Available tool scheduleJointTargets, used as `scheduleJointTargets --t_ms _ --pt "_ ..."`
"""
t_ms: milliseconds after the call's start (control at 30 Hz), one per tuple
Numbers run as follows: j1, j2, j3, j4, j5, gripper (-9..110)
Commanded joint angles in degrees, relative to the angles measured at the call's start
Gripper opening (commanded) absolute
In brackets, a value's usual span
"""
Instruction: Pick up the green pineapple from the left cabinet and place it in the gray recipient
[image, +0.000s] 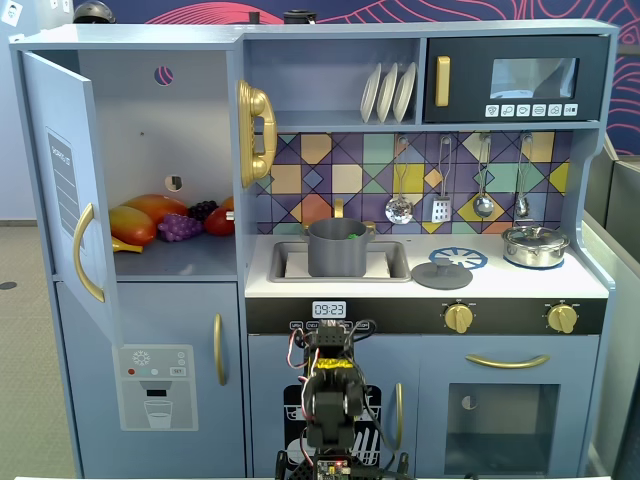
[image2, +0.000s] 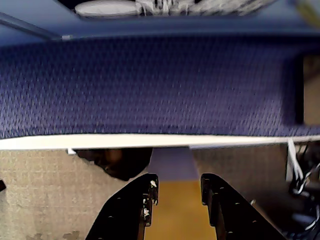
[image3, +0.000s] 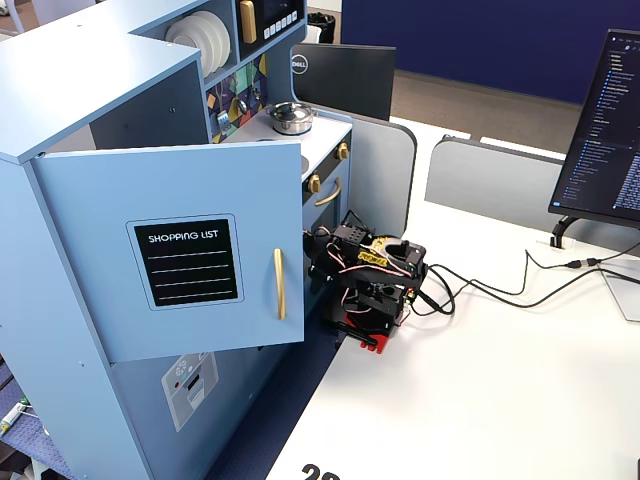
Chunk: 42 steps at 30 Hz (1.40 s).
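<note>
One green patch: a small bright green piece of plastic, likely the green pineapple (image: 351, 237), showed just over the rim inside the pot in a fixed view; most of it was hidden.
Gray recipient: the plain matte gray cylindrical pot (image: 336, 252) stood upright in the pale sink (image: 396, 264) of the toy kitchen.
Gray lid: a flat round gray lid (image: 442, 275) lay on the counter surface just right of the sink.
Silver pot: a shiny lidded silver pot (image: 535, 246) sat at the counter's right end, well apart from the gray one.
Left cabinet: the tall light blue compartment (image: 150, 120) had its hinged door (image: 60, 190) swung wide open; a purple grape bunch (image: 180, 227) lay on its shelf among orange, yellow and red toy fruit.
Arm: the black robot arm (image: 330, 395) was folded low in front of the kitchen, below the counter.
Jaws: in the wrist view the two black jaws stood apart with nothing between them.
</note>
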<state>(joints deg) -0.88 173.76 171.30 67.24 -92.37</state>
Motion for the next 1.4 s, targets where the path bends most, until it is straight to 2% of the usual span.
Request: scheduleJointTargets --t_ms 0,267,467,567,633,733,1367 --pt "1.49 3.78 0.53 4.48 0.53 0" --pt "2.02 8.17 0.62 15.29 3.52 0" --pt "1.93 8.35 0.62 15.91 3.16 0" --pt "0.79 8.35 0.62 19.34 -1.23 1" --pt "-0.09 8.35 0.62 20.21 2.2 2" --pt "-0.18 8.35 0.62 20.48 5.62 3" --pt "-0.18 8.35 0.62 20.48 5.8 5"
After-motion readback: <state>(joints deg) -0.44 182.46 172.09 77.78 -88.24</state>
